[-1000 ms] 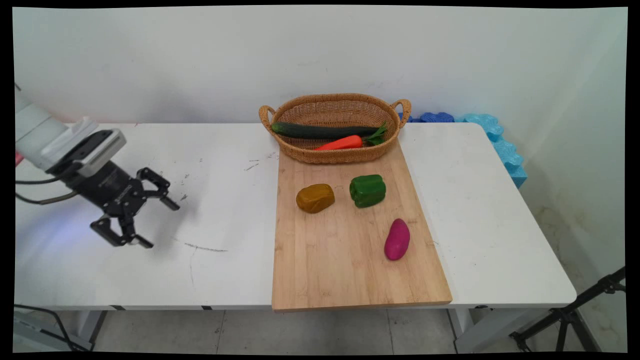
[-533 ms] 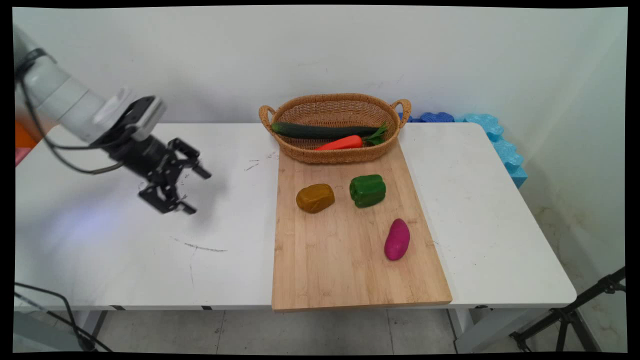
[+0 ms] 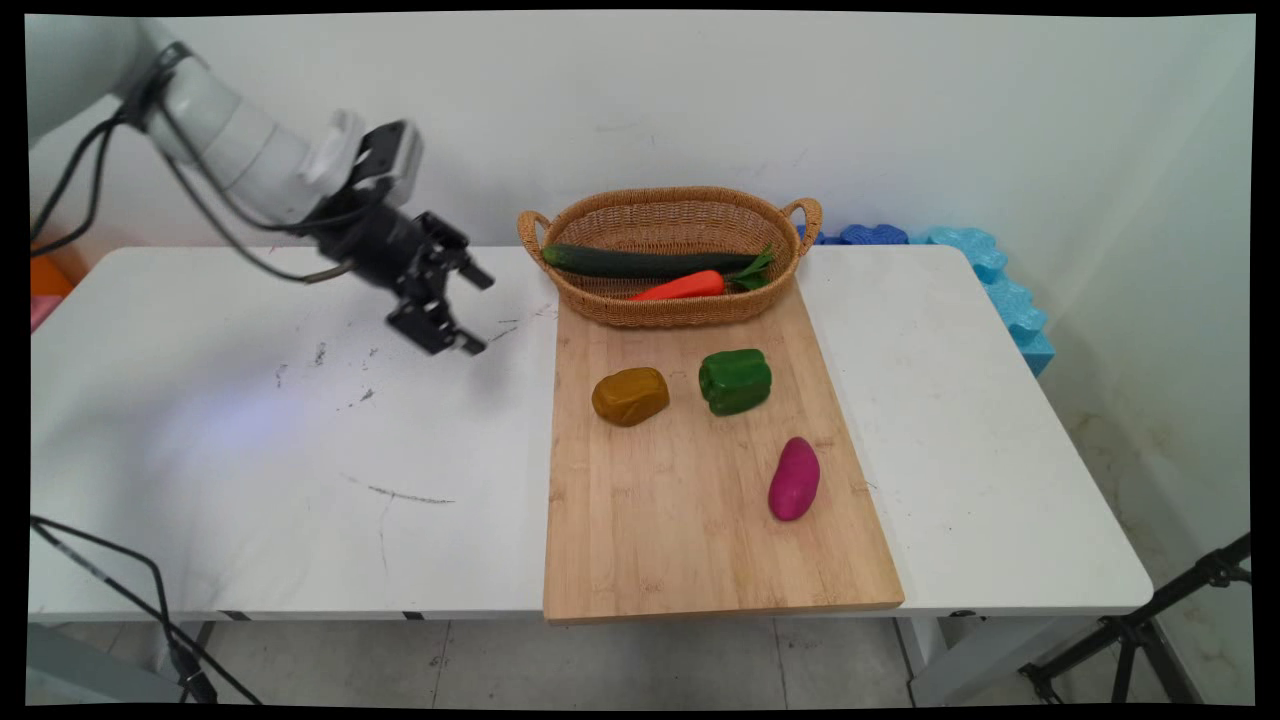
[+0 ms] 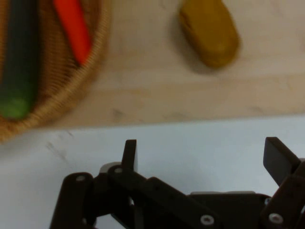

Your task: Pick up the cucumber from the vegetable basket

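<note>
My gripper (image 3: 478, 312) (image 4: 202, 155) hangs open and empty above the white table (image 3: 250, 420), just left of the wooden cutting board (image 3: 690, 500). Nearest to it are the wicker basket (image 3: 670, 305) (image 4: 66, 90) and the brown potato (image 3: 630, 396) (image 4: 209, 31). In the basket lie a dark green cucumber (image 3: 640, 263) (image 4: 19, 62) and an orange carrot (image 3: 682, 286) (image 4: 74, 28). On the board there are also a green bell pepper (image 3: 735, 381) and a purple sweet potato (image 3: 794, 479).
Blue foam pieces (image 3: 990, 280) lie along the table's far right corner. A black tripod leg (image 3: 1150, 620) stands on the floor at the lower right. Black cables (image 3: 120, 590) hang below the table's left front edge.
The arm has swung up and to the right, from the table's left side toward the basket and board. The gripper stays open. Nothing on the board or in the basket has moved.
</note>
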You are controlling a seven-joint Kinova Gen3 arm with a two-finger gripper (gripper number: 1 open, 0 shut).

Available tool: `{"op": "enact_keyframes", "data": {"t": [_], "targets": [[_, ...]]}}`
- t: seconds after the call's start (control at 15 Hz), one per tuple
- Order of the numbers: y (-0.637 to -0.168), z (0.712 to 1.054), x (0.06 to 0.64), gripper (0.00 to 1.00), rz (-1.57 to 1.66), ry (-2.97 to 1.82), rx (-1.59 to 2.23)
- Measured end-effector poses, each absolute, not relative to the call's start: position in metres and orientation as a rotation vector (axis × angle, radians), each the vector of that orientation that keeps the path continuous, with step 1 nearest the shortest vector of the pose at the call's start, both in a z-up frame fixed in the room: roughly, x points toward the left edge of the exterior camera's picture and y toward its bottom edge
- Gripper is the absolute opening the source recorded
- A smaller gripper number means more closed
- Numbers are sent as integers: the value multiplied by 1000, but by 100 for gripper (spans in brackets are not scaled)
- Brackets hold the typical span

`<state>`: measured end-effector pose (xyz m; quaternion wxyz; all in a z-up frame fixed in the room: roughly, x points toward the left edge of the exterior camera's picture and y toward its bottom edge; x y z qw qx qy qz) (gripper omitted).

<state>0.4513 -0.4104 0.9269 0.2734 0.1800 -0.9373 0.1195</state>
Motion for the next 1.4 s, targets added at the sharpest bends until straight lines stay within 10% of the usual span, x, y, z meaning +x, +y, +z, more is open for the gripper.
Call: {"op": "enact_keyframes", "data": {"t": [1.4], "targets": [[-561,903,352,100,584,-2478,710]]}}
